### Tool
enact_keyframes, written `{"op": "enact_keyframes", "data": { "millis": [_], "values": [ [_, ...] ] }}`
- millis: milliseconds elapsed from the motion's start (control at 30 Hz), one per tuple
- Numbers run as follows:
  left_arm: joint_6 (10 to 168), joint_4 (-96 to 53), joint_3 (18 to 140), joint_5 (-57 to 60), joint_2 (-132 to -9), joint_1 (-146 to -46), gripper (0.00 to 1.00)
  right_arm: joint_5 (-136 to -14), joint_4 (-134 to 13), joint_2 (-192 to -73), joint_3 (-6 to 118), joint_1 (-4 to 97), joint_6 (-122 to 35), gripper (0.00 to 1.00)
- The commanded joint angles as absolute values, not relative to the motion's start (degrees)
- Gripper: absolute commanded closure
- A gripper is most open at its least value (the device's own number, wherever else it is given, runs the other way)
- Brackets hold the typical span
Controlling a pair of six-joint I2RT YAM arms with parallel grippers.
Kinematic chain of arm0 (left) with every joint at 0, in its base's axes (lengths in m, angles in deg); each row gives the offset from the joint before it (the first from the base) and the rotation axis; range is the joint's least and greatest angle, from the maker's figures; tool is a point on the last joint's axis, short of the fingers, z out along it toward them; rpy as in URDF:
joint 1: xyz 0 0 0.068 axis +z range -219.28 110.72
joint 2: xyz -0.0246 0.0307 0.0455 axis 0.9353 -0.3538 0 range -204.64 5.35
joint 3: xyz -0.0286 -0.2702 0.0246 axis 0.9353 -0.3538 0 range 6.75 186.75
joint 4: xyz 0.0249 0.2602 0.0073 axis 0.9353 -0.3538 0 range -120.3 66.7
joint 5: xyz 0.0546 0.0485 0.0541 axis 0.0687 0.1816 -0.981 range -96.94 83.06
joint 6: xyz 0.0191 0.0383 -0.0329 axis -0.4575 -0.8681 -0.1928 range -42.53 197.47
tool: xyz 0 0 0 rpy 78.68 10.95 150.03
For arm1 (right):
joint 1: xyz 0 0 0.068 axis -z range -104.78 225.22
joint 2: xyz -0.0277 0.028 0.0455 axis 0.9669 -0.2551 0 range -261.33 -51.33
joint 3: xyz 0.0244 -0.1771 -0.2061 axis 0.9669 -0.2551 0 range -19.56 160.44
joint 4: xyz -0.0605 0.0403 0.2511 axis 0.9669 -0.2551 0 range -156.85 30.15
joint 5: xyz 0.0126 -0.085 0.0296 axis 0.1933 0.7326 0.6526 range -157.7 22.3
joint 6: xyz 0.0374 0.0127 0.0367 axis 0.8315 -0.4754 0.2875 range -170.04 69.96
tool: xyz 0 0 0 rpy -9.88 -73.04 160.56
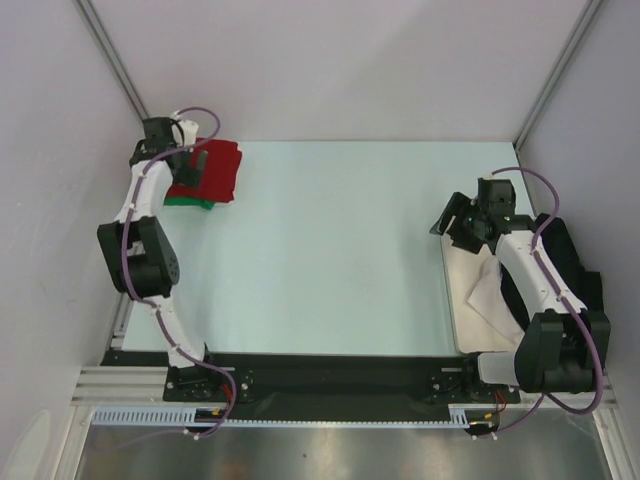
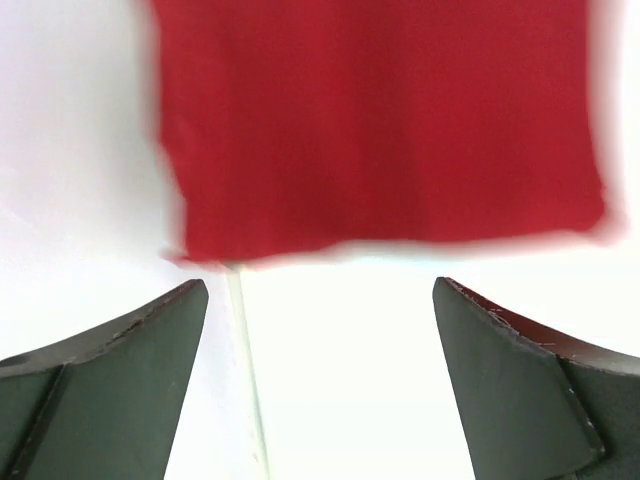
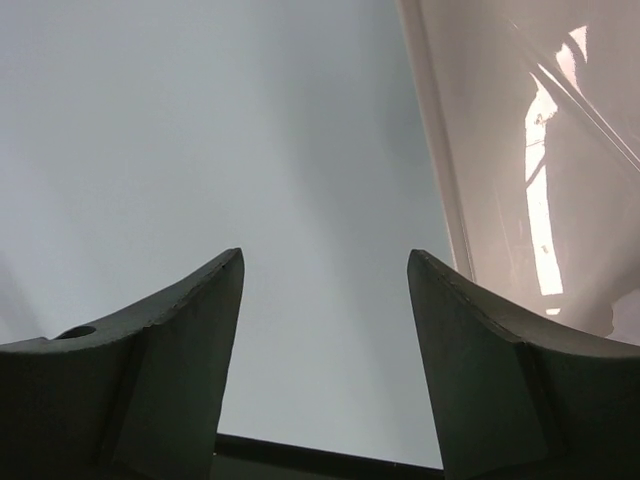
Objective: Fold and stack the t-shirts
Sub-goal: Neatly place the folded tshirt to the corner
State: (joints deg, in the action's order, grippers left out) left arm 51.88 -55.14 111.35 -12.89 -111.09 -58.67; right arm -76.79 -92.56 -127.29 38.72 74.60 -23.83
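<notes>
Red t-shirt point(image 1: 218, 168), green t-shirt point(image 1: 190, 203) — both plain; cream board point(image 1: 462, 272).

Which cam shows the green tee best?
Top external: an edge of the green t-shirt peeks out under the folded red t-shirt, far left. Left wrist shows only the red t-shirt, blurred. Right wrist shows neither shirt.

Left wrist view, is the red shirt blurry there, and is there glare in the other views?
Left wrist: the red shirt has smeared, soft edges and the table is washed out white. Right wrist: a bright glare streak runs down the cream board. Top view: sharp and evenly lit.
</notes>
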Motion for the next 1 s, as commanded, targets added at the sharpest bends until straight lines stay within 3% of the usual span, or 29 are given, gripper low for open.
{"op": "enact_keyframes", "data": {
  "millis": [0,133,533,733,967],
  "values": [
    [48.21,-56.97,99.95,-4.13,-97.68,-64.86,0.00,-78.07,-92.63,-123.84,38.28,74.70,-24.82,0.28],
    [47.58,-55.56,83.00,-2.37,-84.42,-70.76,0.00,-78.69,-92.98,-121.91,36.08,74.78,-25.87,0.28],
    [49.78,-56.44,55.47,5.37,-56.99,-73.85,0.00,-80.01,-92.46,-111.55,26.94,74.78,-28.95,0.27],
    [50.57,-51.88,44.21,2.21,-44.94,-73.85,0.00,-79.84,-92.55,-107.59,23.86,74.78,-29.74,0.28],
    [53.56,-48.79,39.80,-3.77,-42.46,-73.76,0.00,-80.71,-92.28,-106.09,23.51,74.78,-30.00,0.27]
  ]
}}
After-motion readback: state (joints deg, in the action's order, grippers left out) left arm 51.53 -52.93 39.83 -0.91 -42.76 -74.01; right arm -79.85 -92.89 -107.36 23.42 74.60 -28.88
